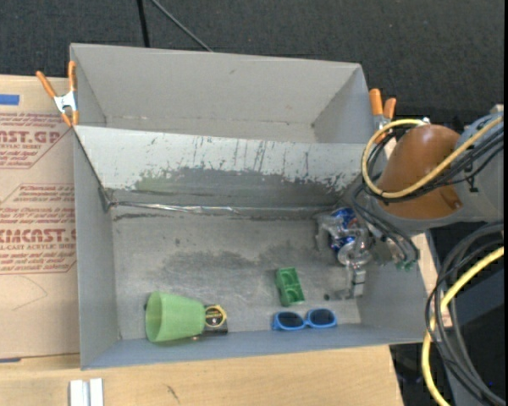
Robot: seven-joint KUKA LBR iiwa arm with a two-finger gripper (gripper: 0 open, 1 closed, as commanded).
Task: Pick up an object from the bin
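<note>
- Gripper (354, 284) hangs low in the bin (195, 252); whether open or closed cannot be told.
- Green block (289, 285) lies near the gripper, toward mid-bin.
- Blue sunglasses (305, 320) lie near the gripper too.

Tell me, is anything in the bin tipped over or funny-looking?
The green cup lies tipped on its side near the front wall of the bin, mouth facing left, with a small black-and-yellow thing against its base. Nothing looks spilled or broken.
</note>
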